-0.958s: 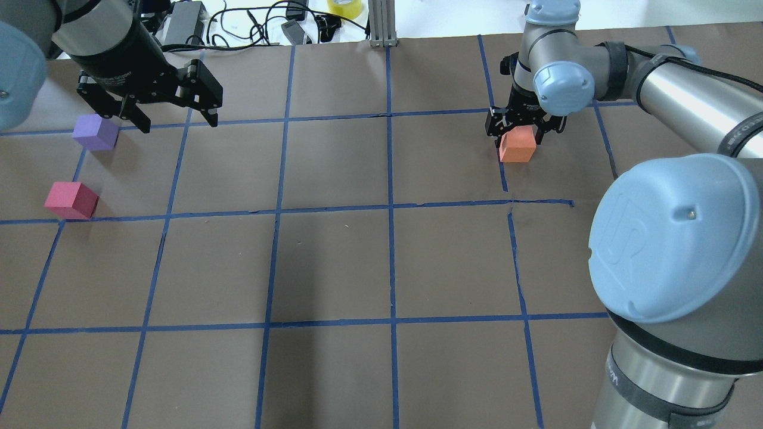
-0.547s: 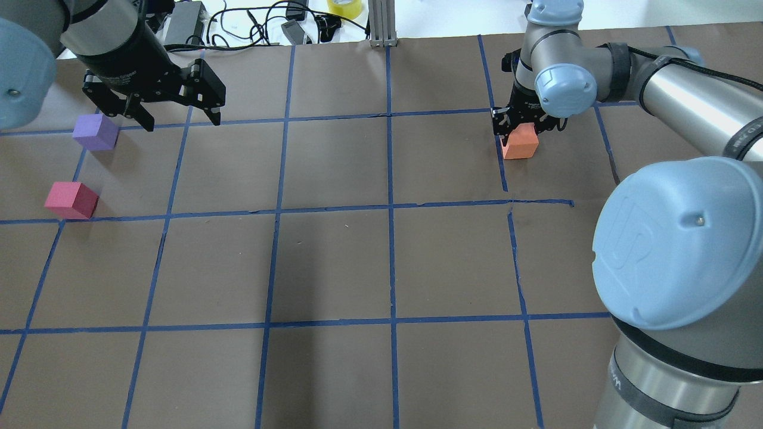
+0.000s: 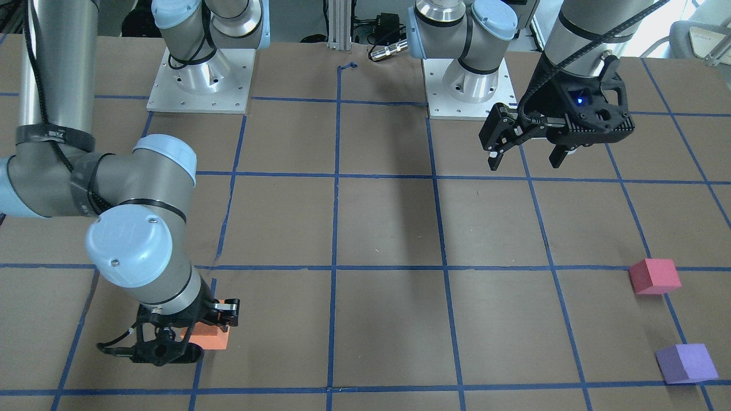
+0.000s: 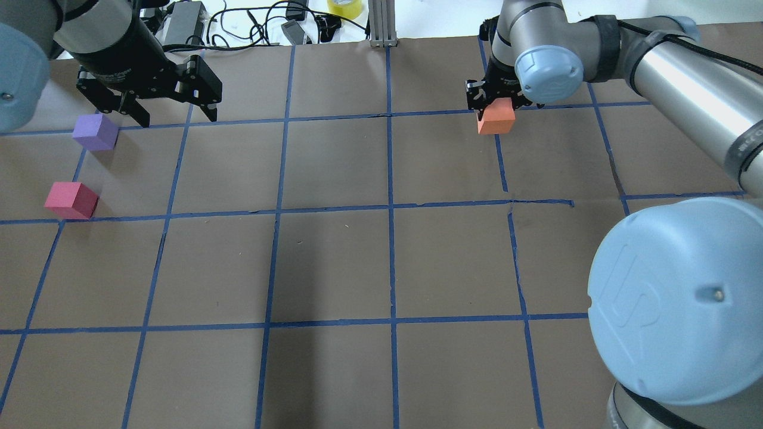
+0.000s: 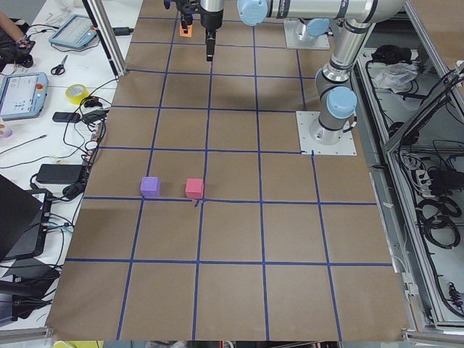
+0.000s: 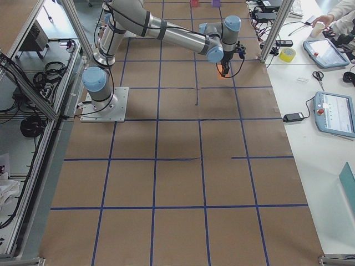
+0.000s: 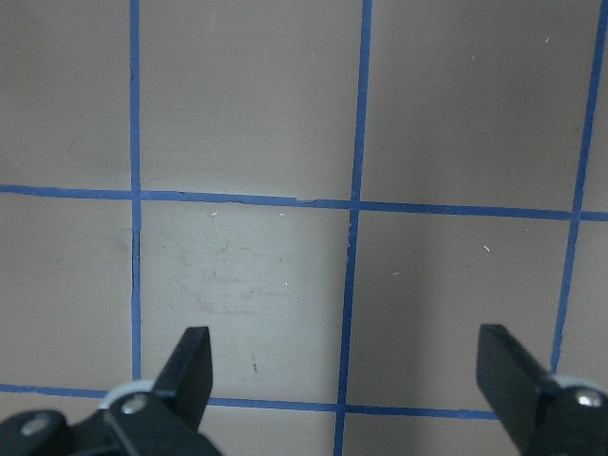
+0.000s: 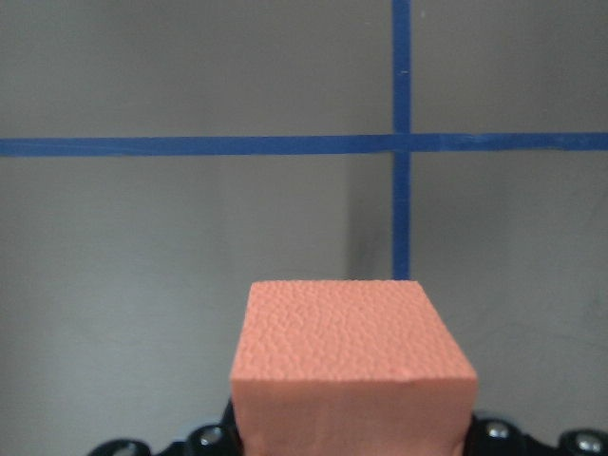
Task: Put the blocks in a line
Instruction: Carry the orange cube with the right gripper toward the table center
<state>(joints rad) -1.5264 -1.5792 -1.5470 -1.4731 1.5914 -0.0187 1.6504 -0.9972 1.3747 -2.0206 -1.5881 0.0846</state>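
My right gripper (image 4: 496,106) is shut on the orange block (image 4: 496,117), at the far side of the table right of centre, and seems to hold it a little above the paper. The orange block fills the lower part of the right wrist view (image 8: 351,366) and also shows in the front view (image 3: 212,340). The purple block (image 4: 95,131) and the red-pink block (image 4: 70,200) sit on the table at the far left, apart from each other. My left gripper (image 4: 177,119) is open and empty, hovering just right of the purple block. Its fingers (image 7: 190,366) show only bare paper between them.
Brown paper with a blue tape grid covers the table (image 4: 334,262). Cables, a power brick (image 4: 183,22), a yellow tape roll (image 4: 344,6) and an aluminium post (image 4: 381,24) lie along the far edge. My right arm's elbow (image 4: 673,298) looms at the near right.
My right gripper has carried the orange block toward the table's far edge and a little to the left. My left gripper has stayed open, hardly moved. The purple and red-pink blocks have not moved.
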